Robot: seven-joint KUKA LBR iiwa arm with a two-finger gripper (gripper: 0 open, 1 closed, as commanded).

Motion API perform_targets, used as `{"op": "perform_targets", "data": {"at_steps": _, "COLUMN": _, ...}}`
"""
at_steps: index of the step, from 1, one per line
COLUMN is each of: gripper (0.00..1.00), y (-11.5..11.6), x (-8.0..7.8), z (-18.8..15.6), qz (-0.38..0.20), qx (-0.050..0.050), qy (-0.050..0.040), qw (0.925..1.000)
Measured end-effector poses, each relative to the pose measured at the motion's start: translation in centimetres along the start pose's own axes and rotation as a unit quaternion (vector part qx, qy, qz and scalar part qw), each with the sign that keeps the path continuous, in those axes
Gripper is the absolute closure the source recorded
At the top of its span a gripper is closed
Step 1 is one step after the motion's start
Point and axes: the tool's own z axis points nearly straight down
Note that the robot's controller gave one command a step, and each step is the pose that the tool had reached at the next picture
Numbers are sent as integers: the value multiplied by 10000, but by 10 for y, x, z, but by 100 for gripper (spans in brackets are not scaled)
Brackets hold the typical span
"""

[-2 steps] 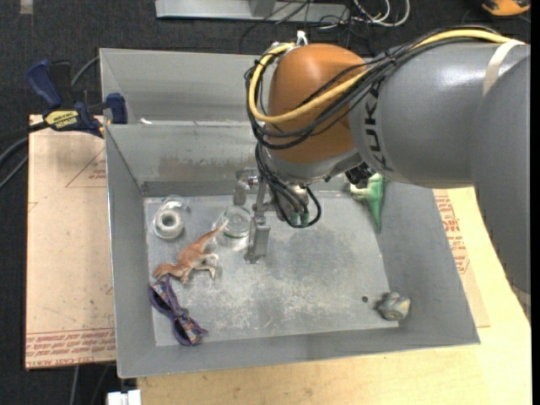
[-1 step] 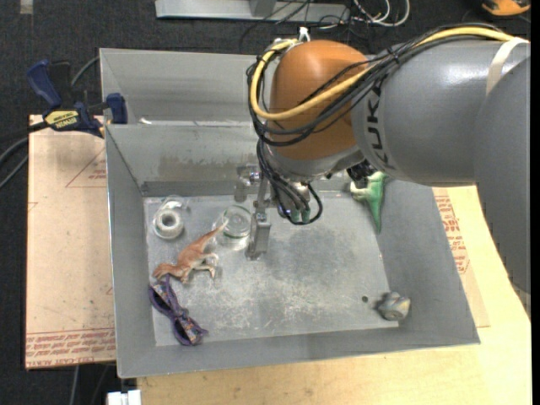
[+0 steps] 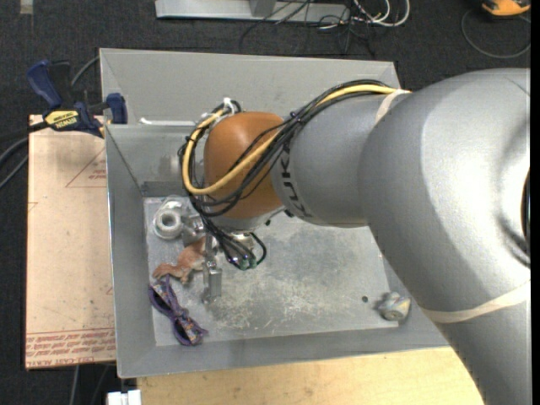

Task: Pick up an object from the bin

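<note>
Candidate item: the brown-pink crumpled piece (image 3: 175,268), lying on the floor of the bin (image 3: 287,310) in the lower left of the frame. It is just left of my gripper (image 3: 208,283), which points down at the bin floor. I cannot tell whether the two touch.

Gripper state: I cannot tell from this view whether I am open or closed, or whether I have hold of anything.

Handling, as judged:
- Weight: light. The piece looks thin and folded, like rubber or cloth.
- Stiffness: soft and limp. I expect it to sag and drape when lifted.
- Surface: matt, so probably not slippery.
- Fragility: low. A firm pinch should do no harm.

Hold point: the raised fold on its right side, nearest me. A pinch across the flat part may slide off against the floor.

Appearance: irregular outline, reddish brown with paler pink patches, and lobes spreading left.

Neighbours: a silver metal fitting (image 3: 169,219) lies just above it and a purple strap (image 3: 175,310) just below. Both are close enough to be caught by mistake.
</note>
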Motion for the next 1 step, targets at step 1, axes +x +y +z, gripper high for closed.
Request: {"op": "perform_targets", "data": {"at_steps": 1, "gripper": 0, "y": -1, "x": -2, "z": -80, "qz": 585, "qx": 0, "qy": -53, "qw": 9983}}
